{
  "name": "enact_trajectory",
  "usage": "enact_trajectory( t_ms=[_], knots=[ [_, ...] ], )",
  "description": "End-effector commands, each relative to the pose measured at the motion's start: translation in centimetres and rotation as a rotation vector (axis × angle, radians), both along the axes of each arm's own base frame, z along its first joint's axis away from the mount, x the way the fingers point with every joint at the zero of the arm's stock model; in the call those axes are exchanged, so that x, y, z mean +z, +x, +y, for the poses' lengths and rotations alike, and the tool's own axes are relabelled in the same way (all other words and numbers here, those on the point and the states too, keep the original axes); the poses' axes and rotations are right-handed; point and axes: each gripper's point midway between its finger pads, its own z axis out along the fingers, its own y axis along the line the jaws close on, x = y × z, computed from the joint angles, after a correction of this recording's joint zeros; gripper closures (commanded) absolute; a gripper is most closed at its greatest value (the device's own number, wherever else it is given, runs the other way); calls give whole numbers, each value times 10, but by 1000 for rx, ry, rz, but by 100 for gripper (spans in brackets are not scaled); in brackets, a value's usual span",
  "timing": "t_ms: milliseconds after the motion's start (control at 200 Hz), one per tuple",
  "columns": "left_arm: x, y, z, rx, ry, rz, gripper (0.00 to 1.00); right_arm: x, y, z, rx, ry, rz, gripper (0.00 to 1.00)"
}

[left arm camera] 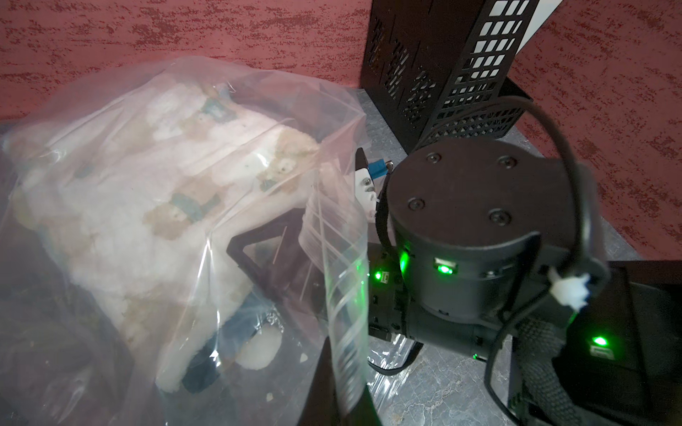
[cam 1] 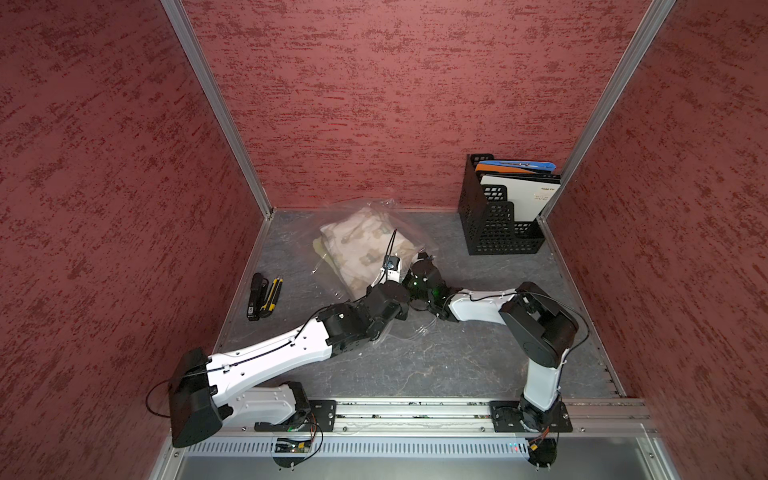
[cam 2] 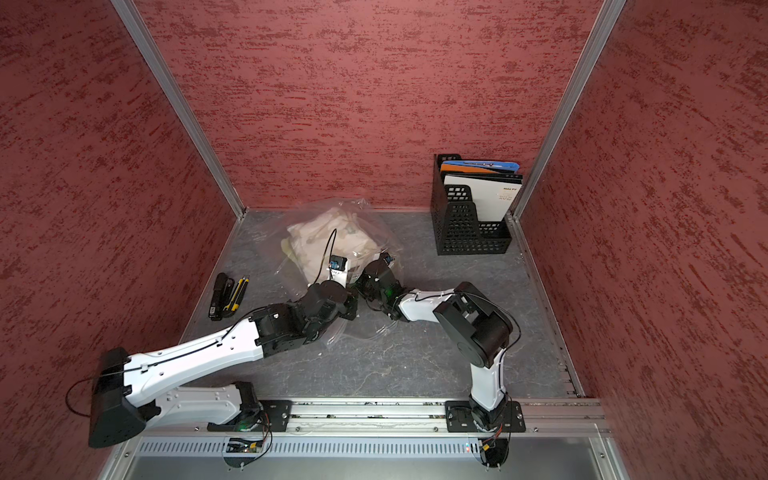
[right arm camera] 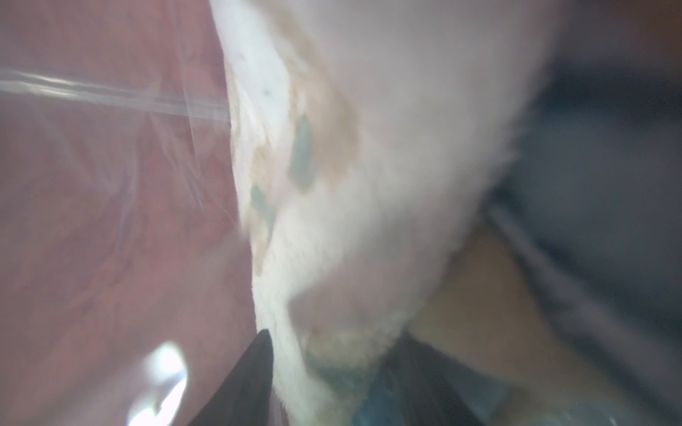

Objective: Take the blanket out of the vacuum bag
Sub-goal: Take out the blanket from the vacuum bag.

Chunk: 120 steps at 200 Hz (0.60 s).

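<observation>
The vacuum bag [cam 1: 349,214] [cam 2: 320,210], clear crinkly plastic, lies at the back middle of the table. The blanket [cam 1: 365,245] [cam 2: 324,239], white fleece with tan and teal bear prints, sits inside it. In the left wrist view my left gripper [left arm camera: 347,394] is shut on the bag's ribbed zip strip [left arm camera: 339,295] at the mouth. My right gripper [right arm camera: 332,372] reaches into the bag. A fold of the blanket [right arm camera: 387,166] fills the gap between its two dark fingers [right arm camera: 254,376] and touches both. Seen through the plastic, those fingers [left arm camera: 258,254] straddle the blanket's [left arm camera: 121,206] near corner.
A black mesh file holder [cam 1: 498,224] [cam 2: 465,224] [left arm camera: 443,66] with folders stands at the back right corner. A black stapler [cam 1: 255,295] and a yellow-black utility knife [cam 1: 272,295] lie at the left. Red walls close in three sides. The two wrists are close together.
</observation>
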Motion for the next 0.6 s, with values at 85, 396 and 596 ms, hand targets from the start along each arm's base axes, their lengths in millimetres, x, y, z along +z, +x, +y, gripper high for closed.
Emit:
enact_trajectory(
  t_ms=[85, 396, 596],
  knots=[
    [-1, -1, -5, -8, -32, 4, 100, 26, 23, 5, -24, 51, -93, 61],
    [-2, 0, -9, -17, -40, 7, 100, 9, 32, 20, -16, 79, -95, 43],
    [-6, -1, -9, -15, -37, 14, 100, 16, 37, 24, -10, 80, -132, 61]
  ],
)
